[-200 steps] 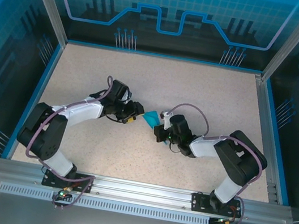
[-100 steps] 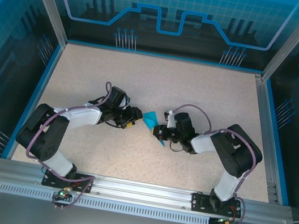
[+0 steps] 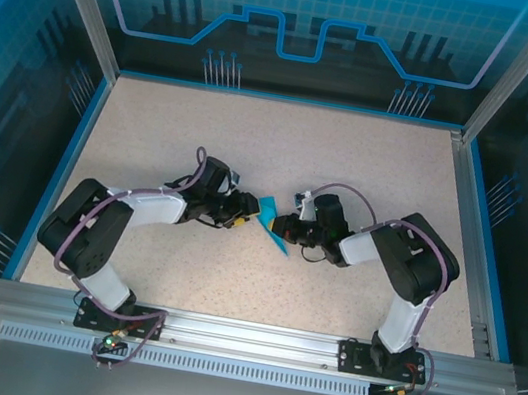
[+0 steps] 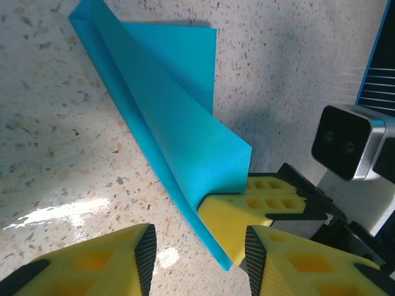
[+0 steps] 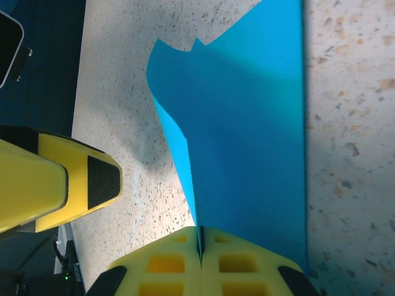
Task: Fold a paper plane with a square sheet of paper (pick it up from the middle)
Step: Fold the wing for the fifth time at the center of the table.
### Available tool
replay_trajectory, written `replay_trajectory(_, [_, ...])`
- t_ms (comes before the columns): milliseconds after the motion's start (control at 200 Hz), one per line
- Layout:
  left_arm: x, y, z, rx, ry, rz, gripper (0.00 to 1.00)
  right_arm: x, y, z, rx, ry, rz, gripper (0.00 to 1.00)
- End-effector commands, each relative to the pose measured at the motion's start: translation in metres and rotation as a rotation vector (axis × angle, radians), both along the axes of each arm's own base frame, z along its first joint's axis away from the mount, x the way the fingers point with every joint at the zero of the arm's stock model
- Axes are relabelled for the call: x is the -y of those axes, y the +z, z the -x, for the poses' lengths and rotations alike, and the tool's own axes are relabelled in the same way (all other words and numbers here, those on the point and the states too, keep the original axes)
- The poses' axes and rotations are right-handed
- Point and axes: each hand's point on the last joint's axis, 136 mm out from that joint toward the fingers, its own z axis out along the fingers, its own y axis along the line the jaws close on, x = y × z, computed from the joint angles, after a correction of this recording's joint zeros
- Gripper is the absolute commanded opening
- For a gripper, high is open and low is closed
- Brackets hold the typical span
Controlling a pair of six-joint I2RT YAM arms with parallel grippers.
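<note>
The cyan-blue paper (image 3: 276, 237) lies at the table's middle, folded into a slim pointed dart, the paper plane (image 4: 179, 142), with one flap standing up off the surface. My right gripper (image 5: 200, 250) is shut on its raised edge (image 5: 247, 142); its yellow fingers (image 4: 241, 216) show pinching the paper in the left wrist view. My left gripper (image 4: 197, 262) is open, its jaws low over the table on either side of the plane's near end, not touching it. In the top view the left gripper (image 3: 244, 216) and right gripper (image 3: 279, 227) face each other closely.
The speckled table (image 3: 282, 150) is ringed by a blue rim and transparent walls. An aluminium rail (image 3: 241, 336) carries the arm bases at the front. The right wrist's camera housing (image 4: 345, 142) sits close beside my left gripper.
The left gripper has closed in on the right one at the table's middle. The left gripper has moved right, up to the paper, and its jaws have narrowed a little. The right stays shut on the paper.
</note>
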Motion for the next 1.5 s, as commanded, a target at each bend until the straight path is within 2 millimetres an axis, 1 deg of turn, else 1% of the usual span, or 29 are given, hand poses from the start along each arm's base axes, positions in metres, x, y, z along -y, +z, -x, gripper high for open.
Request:
replay_trajectory(0, [0.008,-0.003,0.003,0.019,-0.036,0.024,0.43,0.0,0.002,-0.007,-0.061,-0.019,-0.051,0.0])
replay_trajectory(265, [0.014,-0.007,-0.001,0.038,-0.052,0.028,0.35,0.006,-0.007,-0.01,-0.159,-0.074,-0.075,0.0])
replay_trajectory(470, [0.021,-0.009,-0.002,0.045,-0.074,0.035,0.31,0.01,-0.011,-0.01,-0.202,-0.103,-0.087,0.0])
replay_trajectory(680, [0.028,-0.009,-0.005,0.055,-0.098,0.04,0.29,0.014,-0.015,-0.01,-0.241,-0.128,-0.079,0.0])
replay_trajectory(1156, [0.041,-0.014,-0.01,0.049,-0.135,0.052,0.23,0.022,-0.042,-0.002,-0.38,-0.178,-0.036,0.0])
replay_trajectory(1496, [0.046,-0.019,-0.014,0.044,-0.149,0.051,0.21,0.023,-0.05,0.002,-0.412,-0.177,-0.019,0.0])
